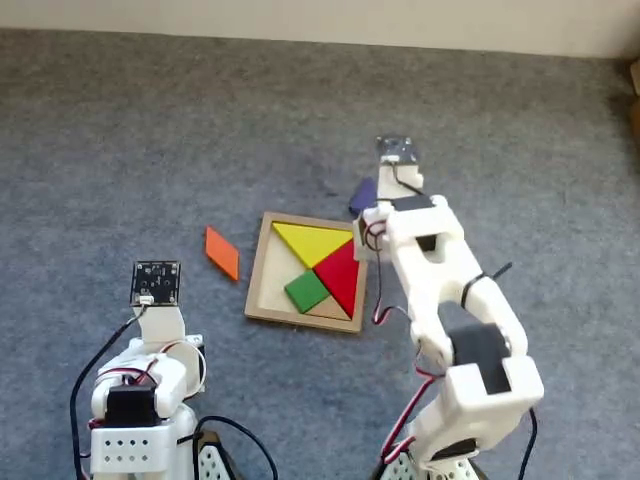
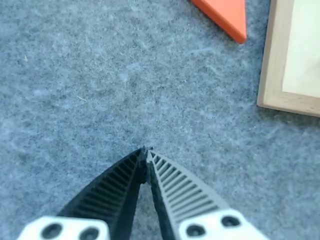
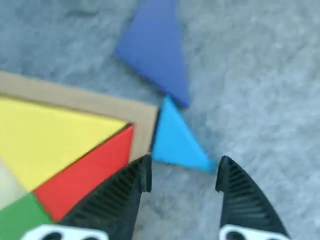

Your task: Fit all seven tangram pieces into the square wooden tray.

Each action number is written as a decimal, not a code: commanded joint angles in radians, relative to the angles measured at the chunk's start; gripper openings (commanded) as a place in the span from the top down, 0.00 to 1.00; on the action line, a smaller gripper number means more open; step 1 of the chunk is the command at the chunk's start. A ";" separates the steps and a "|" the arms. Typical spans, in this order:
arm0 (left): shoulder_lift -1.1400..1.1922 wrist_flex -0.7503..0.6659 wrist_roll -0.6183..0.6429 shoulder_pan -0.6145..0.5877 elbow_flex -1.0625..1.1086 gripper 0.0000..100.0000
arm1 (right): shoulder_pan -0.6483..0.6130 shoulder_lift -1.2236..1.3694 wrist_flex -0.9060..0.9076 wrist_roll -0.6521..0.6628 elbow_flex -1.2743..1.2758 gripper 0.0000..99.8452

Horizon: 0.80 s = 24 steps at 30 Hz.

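Attention is centring on the light-blue triangle [image 3: 177, 140], which is lying flat on the grey surface, touching the outer corner of the square wooden tray [image 3: 100, 102], just beside a dark-blue triangle [image 3: 155, 45]. The right end effector [image 3: 184, 167] is hovering wide open above it, holding nothing. The piece is looking thin, stiff, light and probably slick, so pinching low across its straight edges is seeming wisest. The left end effector [image 2: 146, 152] is sitting closed and empty.
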 commanded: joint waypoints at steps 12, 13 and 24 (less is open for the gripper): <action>-0.050 0.002 -0.008 -0.018 0.019 0.99 | 0.108 0.153 -0.018 -0.017 -0.186 0.79; -0.050 0.002 -0.008 -0.018 0.019 0.99 | 0.114 0.153 -0.018 -0.017 -0.186 0.79; -0.050 0.002 -0.008 -0.018 0.019 0.99 | 0.197 -0.004 -0.012 -0.020 -0.179 0.79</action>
